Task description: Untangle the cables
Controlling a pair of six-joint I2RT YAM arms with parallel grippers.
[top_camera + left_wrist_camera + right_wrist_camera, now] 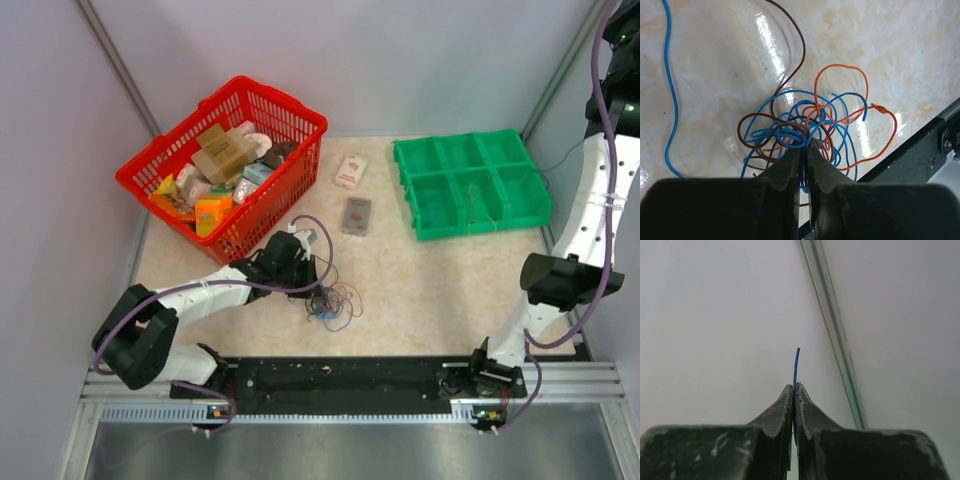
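The cables [333,301] lie as a small tangle of blue, brown and orange wires on the beige table near its front edge. In the left wrist view the tangle [805,125] sits right at my fingertips. A loose blue strand [670,95] runs off to the left and a brown one [797,45] arcs upward. My left gripper [318,278] [804,146] is down on the tangle, shut on a blue wire of it. My right gripper [794,388] is raised toward the grey wall, shut on a thin blue wire [796,365] that sticks out past the tips.
A red basket [290,168] full of packets stands at the back left. A green compartment tray [470,185] stands at the back right. Two small packets [350,171] [356,215] lie between them. A black rail [350,375] [920,150] runs along the front edge.
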